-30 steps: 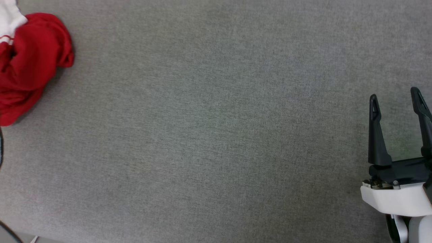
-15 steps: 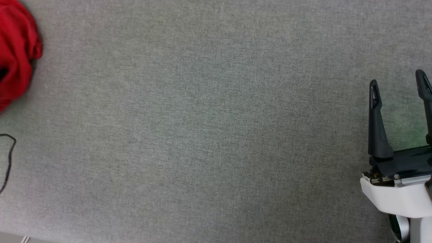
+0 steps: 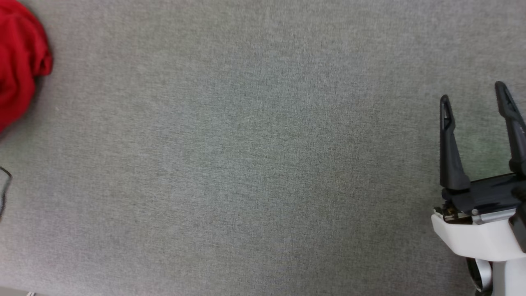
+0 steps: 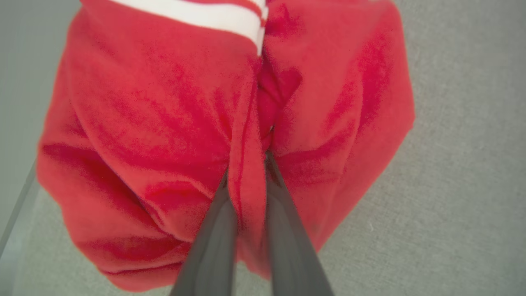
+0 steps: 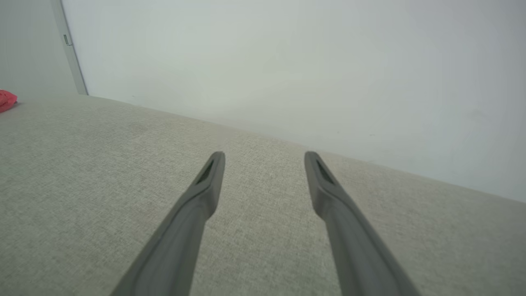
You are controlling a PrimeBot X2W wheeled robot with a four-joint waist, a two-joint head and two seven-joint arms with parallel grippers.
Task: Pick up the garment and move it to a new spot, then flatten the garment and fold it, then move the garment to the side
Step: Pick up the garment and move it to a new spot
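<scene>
Red jersey cloth with a white striped band: this is the garment [image 4: 156, 123], gathered in a soft lump around our left gripper [image 4: 248, 164]. The two dark fingers of this gripper are closed on one upright fold of the red cloth, which is squeezed between them. In the head view the garment [image 3: 18, 61] is at the far left edge, over the grey woven surface [image 3: 263, 164]; whether it touches the surface we cannot tell. Our right gripper [image 3: 472, 92] is well apart from it at the lower right, with its fingers spread and nothing between them.

We judge the garment light, limp and not fragile. Held by one pinch it will sag, and a thin fold may slip out. For flattening we think the hem corners or the shoulder seams are better places to hold, one for each gripper. Where these edges lie inside the lump, we cannot tell.
</scene>
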